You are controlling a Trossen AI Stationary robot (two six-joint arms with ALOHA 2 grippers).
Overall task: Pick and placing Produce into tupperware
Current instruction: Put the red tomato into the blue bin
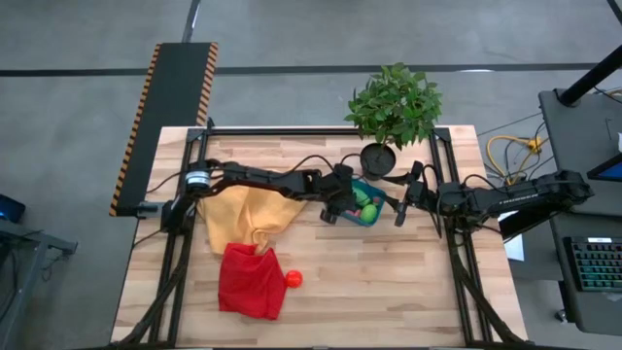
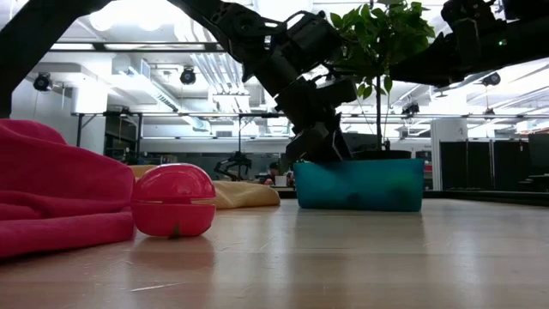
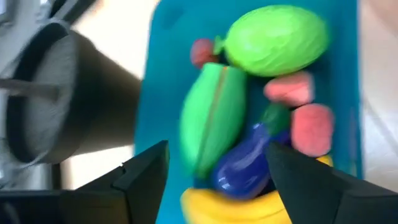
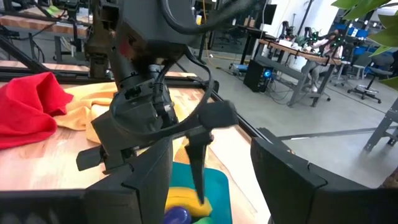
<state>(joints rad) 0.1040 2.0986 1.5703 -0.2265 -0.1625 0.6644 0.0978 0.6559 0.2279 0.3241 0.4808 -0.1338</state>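
- While the left gripper [image 1: 342, 206] hangs over the near-left end of the blue-teal container [image 1: 367, 216], its two fingers stand apart, and the left wrist view shows nothing between them.
- Under those fingers, in the left wrist view, several toy pieces lie inside the container: a purple piece [image 3: 245, 163], a yellow banana [image 3: 239, 206], a long green oval [image 3: 212, 118], a second rounder green oval [image 3: 278, 40], and small pink pieces [image 3: 311, 127] beside them.
- All these pieces are close together and touch each other; the purple piece lies directly between the two fingers, but they do not press on it.
- From the low view, the same gripper [image 2: 319, 142] comes down from above to the left rim of the container [image 2: 358, 186], which stands on the wooden table [image 2: 343, 257].
- On the right side, the right gripper [image 1: 403, 201] waits just beside the right end of the container, with its fingers spread and empty.
- One red round piece [image 1: 292, 279] is not in the container; it lies on the table well apart from it, touching the edge of the red cloth [image 1: 248, 282].
- A yellow-orange cloth [image 1: 238, 219] lies under the left arm, and its lower part meets the red cloth.
- Behind the container stands a black pot [image 1: 377, 157] with a green plant [image 1: 394, 105].
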